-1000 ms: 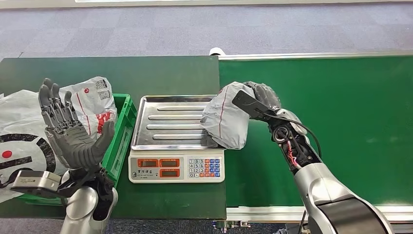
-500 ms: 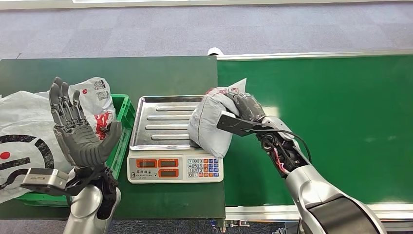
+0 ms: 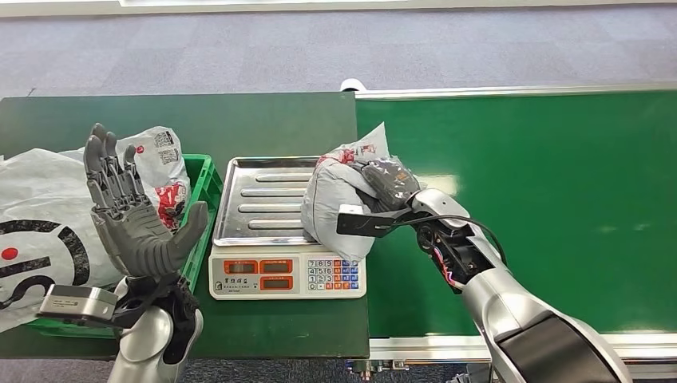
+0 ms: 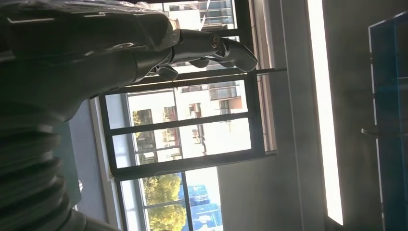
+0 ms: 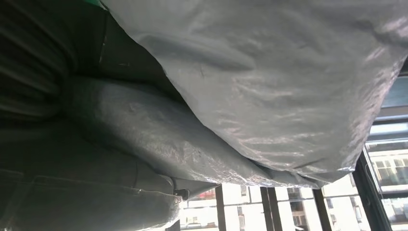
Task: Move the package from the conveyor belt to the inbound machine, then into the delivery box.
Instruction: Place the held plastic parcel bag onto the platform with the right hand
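Head view: package is off the conveyor belt, held by right hand over the right edge of the scale tray; looks not yet set down, delivery box step still to go. Left hand raised, fingers spread, holding nothing

Left wrist view: left hand empty against windows

Right wrist view: package wrap lies over right hand, grip firm by my read

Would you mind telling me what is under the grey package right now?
The grey package, gripped by the right robot hand, overhangs the right edge of the scale's steel tray and part of the keypad. Whether it touches the tray is hidden.
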You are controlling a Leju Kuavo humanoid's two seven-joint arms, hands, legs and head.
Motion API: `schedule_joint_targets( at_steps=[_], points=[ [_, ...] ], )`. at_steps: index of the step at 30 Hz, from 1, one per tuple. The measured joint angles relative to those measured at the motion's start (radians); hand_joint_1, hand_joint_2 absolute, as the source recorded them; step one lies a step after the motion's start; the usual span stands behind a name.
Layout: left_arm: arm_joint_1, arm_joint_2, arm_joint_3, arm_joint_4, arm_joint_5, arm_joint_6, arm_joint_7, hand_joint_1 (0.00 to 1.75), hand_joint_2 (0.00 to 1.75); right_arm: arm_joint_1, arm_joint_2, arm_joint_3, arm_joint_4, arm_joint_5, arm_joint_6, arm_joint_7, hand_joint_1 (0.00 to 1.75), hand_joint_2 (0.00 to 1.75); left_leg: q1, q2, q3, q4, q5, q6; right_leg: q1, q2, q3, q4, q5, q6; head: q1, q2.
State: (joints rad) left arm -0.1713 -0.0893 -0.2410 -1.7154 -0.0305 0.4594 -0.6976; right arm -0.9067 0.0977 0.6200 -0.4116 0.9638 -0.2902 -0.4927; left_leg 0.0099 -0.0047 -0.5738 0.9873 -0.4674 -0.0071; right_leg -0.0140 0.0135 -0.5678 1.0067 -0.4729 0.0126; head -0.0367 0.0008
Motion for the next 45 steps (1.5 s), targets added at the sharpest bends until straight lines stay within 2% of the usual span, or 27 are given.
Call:
schedule_joint_targets(
  at_steps=[5, 6, 9, 10, 18, 25, 29, 35, 40, 45],
  points=[
    [0.004, 0.007, -0.002, -0.008, 0.008, -0.008, -0.002, 0.00, 1.75, -0.009, 0.008, 0.022, 0.009, 0.008, 0.015, 0.008, 1.74, 1.75, 0.000, 0.001, 0.001, 0.000, 0.000, 0.000, 0.000, 0.001, 0.001, 0.000, 0.000, 0.000, 0.000, 0.000],
    [0.006, 0.007, -0.002, -0.011, 0.008, -0.009, -0.002, 0.00, 1.75, -0.010, 0.009, 0.025, 0.009, 0.008, 0.010, 0.007, 1.44, 1.75, 0.000, 0.001, 0.002, 0.000, 0.000, -0.001, 0.000, 0.001, 0.001, 0.000, 0.000, 0.000, 0.000, 0.000],
    [0.012, 0.008, -0.002, -0.015, 0.008, -0.011, -0.002, 0.00, 1.75, -0.008, 0.013, 0.030, 0.012, 0.007, -0.008, 0.000, 0.15, 1.75, 0.000, 0.001, 0.002, 0.000, -0.001, -0.001, 0.000, 0.001, 0.001, 0.000, 0.000, 0.000, 0.000, 0.000],
    [0.014, 0.009, -0.002, -0.016, 0.008, -0.011, -0.002, 0.00, 1.75, -0.007, 0.014, 0.031, 0.013, 0.006, -0.015, -0.002, 0.01, 1.75, 0.000, 0.001, 0.002, 0.000, -0.001, -0.001, 0.001, 0.001, 0.001, 0.000, 0.000, 0.000, 0.000, 0.000],
    [0.024, 0.009, 0.001, -0.021, 0.005, -0.011, -0.002, 0.00, 1.75, 0.022, 0.018, 0.015, 0.014, -0.085, -0.142, -0.063, 0.00, 1.75, 0.000, 0.000, 0.002, 0.000, -0.001, -0.001, 0.001, 0.001, 0.001, 0.000, 0.000, 0.000, 0.000, 0.000],
    [0.031, 0.009, 0.013, -0.021, 0.002, -0.003, -0.002, 0.00, 1.75, 0.067, 0.021, -0.084, -0.025, -0.296, -0.171, -0.186, 0.00, 1.75, 0.000, -0.001, 0.000, 0.000, -0.001, -0.001, 0.000, 0.000, 0.001, 0.000, 0.000, 0.000, 0.000, 0.000],
    [0.034, 0.009, 0.019, -0.021, 0.000, 0.001, -0.002, 0.00, 1.75, 0.111, 0.014, -0.147, -0.123, -0.470, -0.126, -0.200, 0.00, 1.75, 0.000, -0.002, 0.000, 0.000, -0.001, -0.001, 0.000, 0.000, 0.000, 0.000, 0.000, 0.000, 0.000, 0.000],
    [0.041, 0.009, 0.028, -0.021, 0.003, 0.009, -0.002, 0.00, 1.75, 0.191, -0.023, -0.226, -0.322, -0.717, 0.014, -0.202, 0.00, 1.75, 0.000, -0.002, -0.001, 0.000, -0.001, -0.001, 0.000, -0.001, 0.000, 0.000, 0.000, 0.000, 0.000, 0.000],
    [0.061, 0.009, 0.040, -0.021, 0.020, -0.020, -0.002, 0.00, 1.75, 0.290, -0.074, -0.287, -0.487, -0.826, 0.106, -0.186, 0.00, 1.75, 0.000, -0.004, -0.001, 0.000, -0.001, -0.001, 0.000, -0.001, -0.001, 0.000, 0.000, 0.000, 0.000, 0.000],
    [0.089, 0.009, 0.047, -0.006, 0.031, -0.088, -0.002, 0.00, 1.75, 0.413, -0.128, -0.342, -0.637, -0.883, 0.139, -0.162, 0.00, 1.75, 0.000, -0.004, -0.002, 0.000, -0.001, 0.000, 0.000, -0.002, -0.001, -0.001, 0.000, 0.000, 0.000, 0.000]
  ],
)
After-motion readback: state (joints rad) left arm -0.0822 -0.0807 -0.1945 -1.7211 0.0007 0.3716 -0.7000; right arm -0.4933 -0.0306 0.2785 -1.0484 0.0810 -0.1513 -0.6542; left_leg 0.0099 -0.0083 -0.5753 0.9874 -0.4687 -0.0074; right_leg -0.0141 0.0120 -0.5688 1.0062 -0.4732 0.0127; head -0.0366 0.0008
